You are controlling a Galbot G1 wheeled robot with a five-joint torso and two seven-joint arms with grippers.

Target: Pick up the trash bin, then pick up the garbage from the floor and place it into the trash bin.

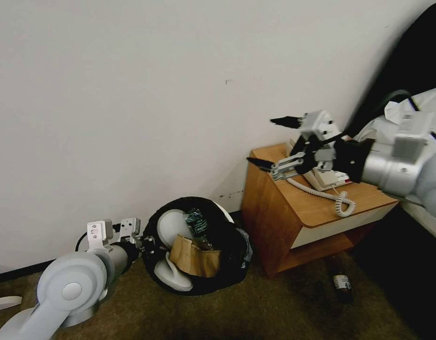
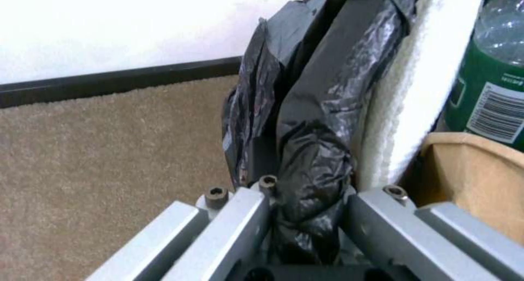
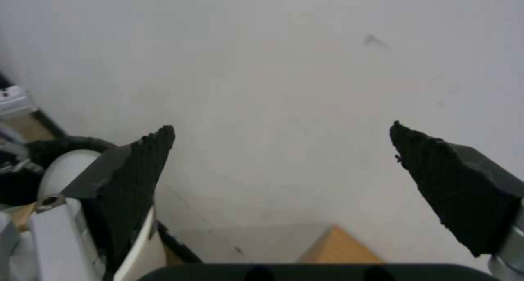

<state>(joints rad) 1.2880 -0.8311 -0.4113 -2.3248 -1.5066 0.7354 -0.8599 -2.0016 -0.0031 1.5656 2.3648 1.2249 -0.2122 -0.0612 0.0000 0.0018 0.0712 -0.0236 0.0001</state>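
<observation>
Left pincer [image 1: 143, 242] gripping the trash bin [image 1: 229, 245] rim; right pincer [image 1: 267, 141] hanging wide open and holding nothing.

Left pincer is clamping the black bag-covered rim [image 2: 311, 178], tilting the bin mouth toward the camera, just beside the wooden nightstand [image 1: 293, 212] and close to the wall. Inside: white slipper [image 1: 173, 226], brown cardboard piece [image 1: 196, 257], plastic bottle [image 1: 199, 226]. Right pincer is hovering above the nightstand, near the phone [image 1: 324, 177]. A dark bottle [image 1: 341, 285] is lying on the carpet below the nightstand, open carpet in front. Left wrist view is giving the bottle's green label and barcode [image 2: 491, 105]; right wrist view is showing both black fingertips [image 3: 136, 170] well apart against the wall.
</observation>
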